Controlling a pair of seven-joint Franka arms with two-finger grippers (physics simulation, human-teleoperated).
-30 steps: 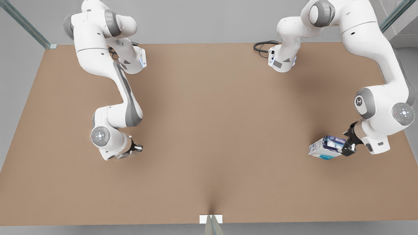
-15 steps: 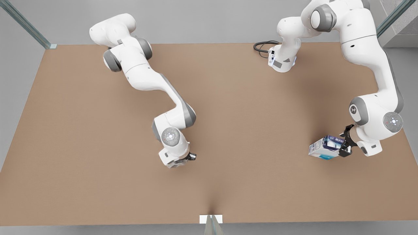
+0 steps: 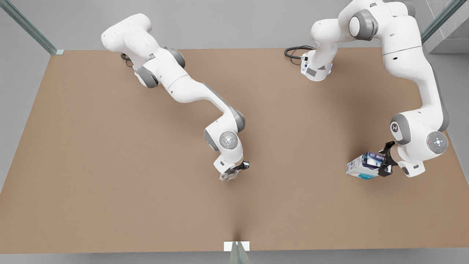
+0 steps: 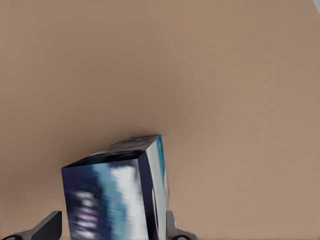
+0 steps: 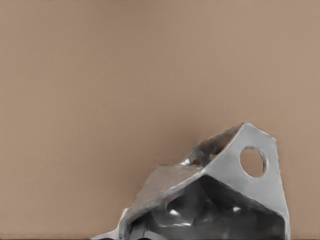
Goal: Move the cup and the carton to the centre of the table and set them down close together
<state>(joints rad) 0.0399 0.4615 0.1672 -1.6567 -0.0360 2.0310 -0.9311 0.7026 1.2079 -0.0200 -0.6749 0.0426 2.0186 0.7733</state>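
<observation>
One cup point(image 3: 228, 177), one carton point(image 3: 364, 165), two grippers. The right gripper point(image 3: 237, 170) is clamping the cup point(image 5: 210, 200) and holding it over the middle of the table point(image 3: 91, 165), well apart from the carton. The left gripper point(image 3: 384, 167) is sitting at the carton point(image 4: 117, 192), toward the table's edge on the front view's right, fingers point(image 4: 47, 227) flanking it; whether they are gripping, cannot tell.

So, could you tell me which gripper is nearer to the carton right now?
Left. The left gripper is at the carton, fingers straddling its end. The right gripper holds the cup near the table's centre, well away.
</observation>
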